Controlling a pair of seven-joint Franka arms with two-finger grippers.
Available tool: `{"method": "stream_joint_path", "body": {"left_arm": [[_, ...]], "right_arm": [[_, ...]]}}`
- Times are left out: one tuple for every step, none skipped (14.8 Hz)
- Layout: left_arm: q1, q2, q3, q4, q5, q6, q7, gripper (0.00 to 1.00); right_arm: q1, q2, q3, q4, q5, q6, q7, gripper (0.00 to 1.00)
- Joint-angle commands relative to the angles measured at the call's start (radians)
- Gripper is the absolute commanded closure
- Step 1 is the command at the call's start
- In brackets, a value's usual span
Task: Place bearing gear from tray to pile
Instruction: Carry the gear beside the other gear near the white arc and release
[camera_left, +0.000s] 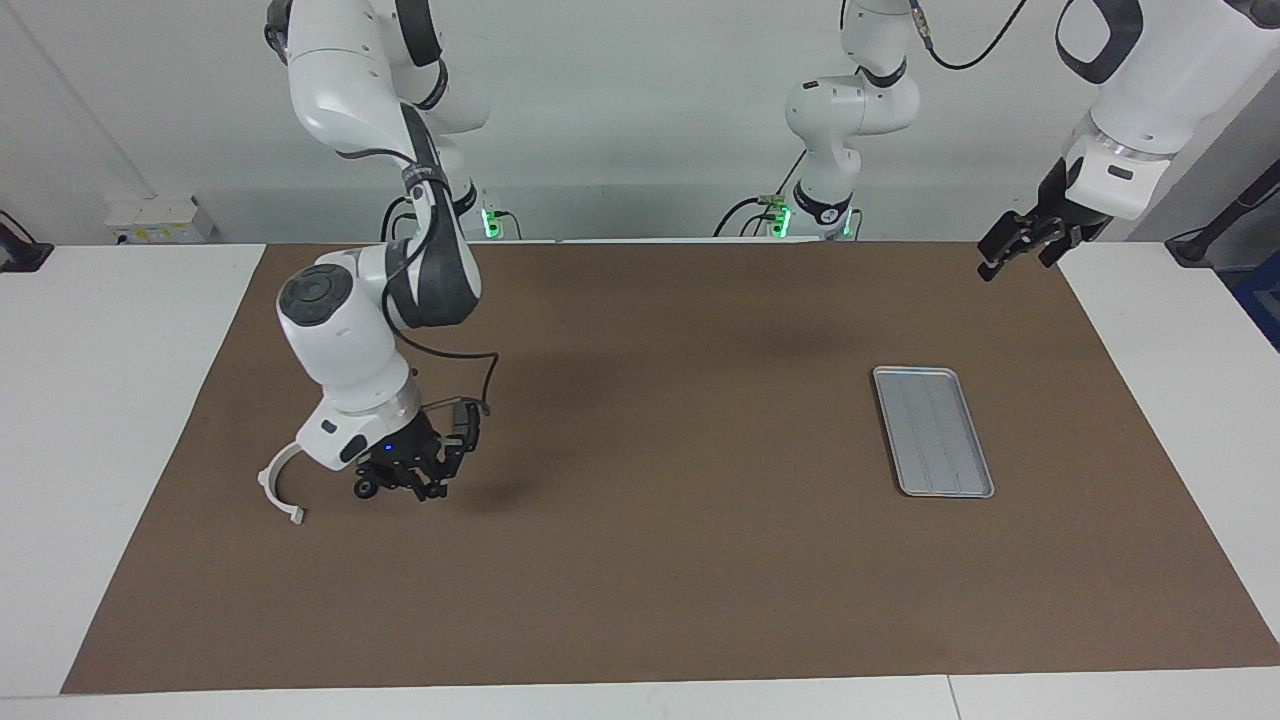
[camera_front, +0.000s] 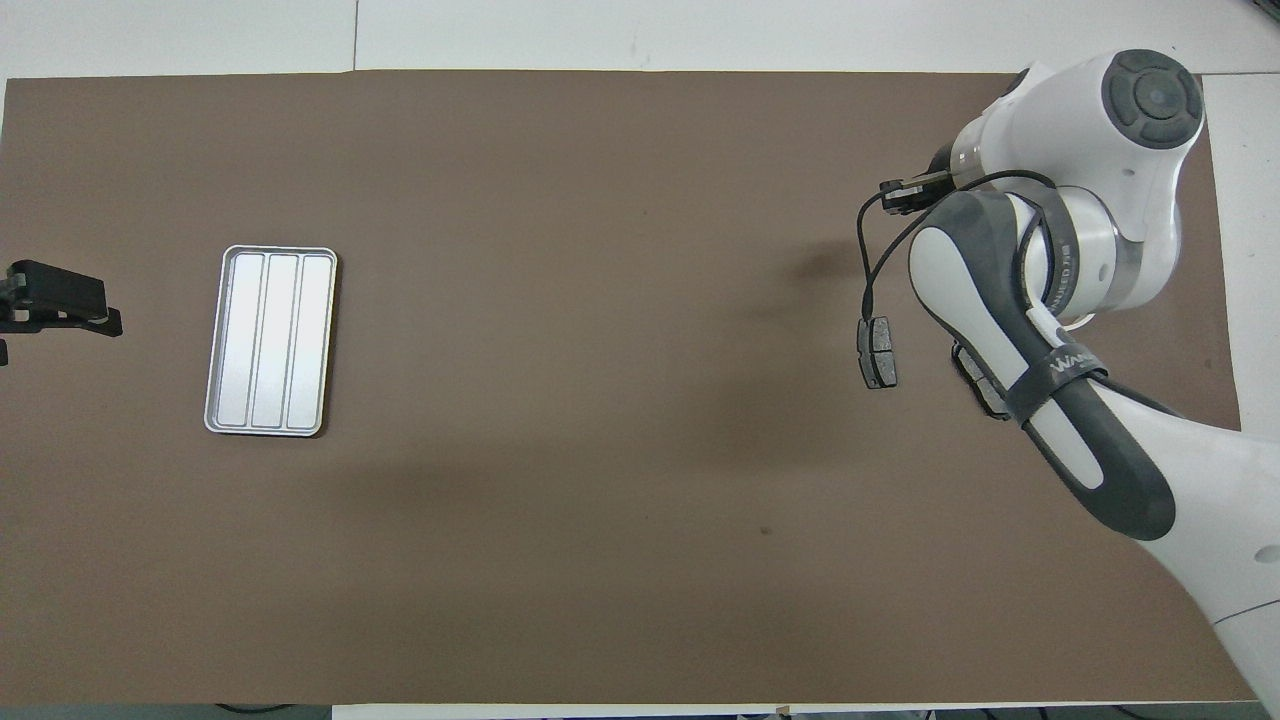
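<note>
Brown mat (camera_left: 650, 560) covers the table and carries one silver tray (camera_left: 933, 431) toward my left arm's end; its long axis runs from near me outward. At my right arm's end lie one white half-ring bracket (camera_left: 279, 487) and two dark brake pads (camera_front: 878, 352). My right gripper (camera_left: 400, 482) is low beside the bracket, pinching a small dark bearing gear (camera_left: 364, 489); my left gripper (camera_left: 1022, 246) waits raised, fingers spread.
</note>
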Motion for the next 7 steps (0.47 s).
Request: {"method": "stream_joint_path", "body": {"left_arm": [[0.001,-0.009,0.002,-0.005,-0.016,-0.010,0.010,0.00],[-0.001,-0.009,0.002,-0.005,-0.016,-0.010,0.010,0.00],[0.001,-0.009,0.002,-0.005,-0.016,-0.010,0.010,0.00],[-0.001,-0.009,0.003,-0.005,-0.016,-0.010,0.010,0.00],[0.001,-0.009,0.002,-0.005,-0.016,-0.010,0.010,0.00],[-0.001,-0.009,0.002,-0.005,-0.016,-0.010,0.010,0.00],[-0.001,-0.009,0.002,-0.005,-0.016,-0.010,0.010,0.00]], "right_arm": [[-0.034,-0.003,0.018,-0.023,0.012,-0.009,-0.027,1.00],[-0.044,-0.008,0.018,-0.042,0.012,-0.008,-0.029,1.00],[-0.042,-0.018,0.018,-0.063,0.012,0.000,-0.027,1.00],[-0.038,-0.023,0.018,-0.083,0.012,0.006,-0.023,1.00],[-0.038,-0.025,0.018,-0.097,0.012,0.015,-0.021,1.00],[-0.038,-0.025,0.018,-0.115,0.011,0.029,-0.023,1.00],[-0.036,-0.025,0.018,-0.135,0.011,0.052,-0.027,1.00]]}}
